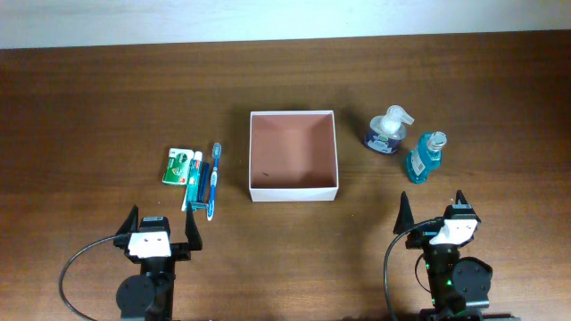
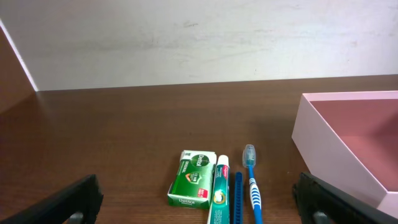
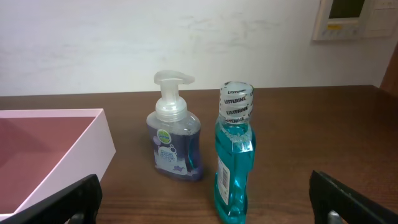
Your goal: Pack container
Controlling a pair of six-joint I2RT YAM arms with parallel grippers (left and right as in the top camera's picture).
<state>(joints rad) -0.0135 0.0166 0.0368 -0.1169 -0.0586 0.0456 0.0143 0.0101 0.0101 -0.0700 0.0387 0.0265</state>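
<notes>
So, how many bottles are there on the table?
2. The soap pump bottle stands just right of the box. The blue mouthwash bottle stands beside it, further right. No other bottle shows in any view, and none appears hidden.

From my end all three feeds look evenly, softly lit and sharp, with a faint sheen on the dark desk, a soft shadow inside the container, and the pale wall nearly washed out.
</notes>
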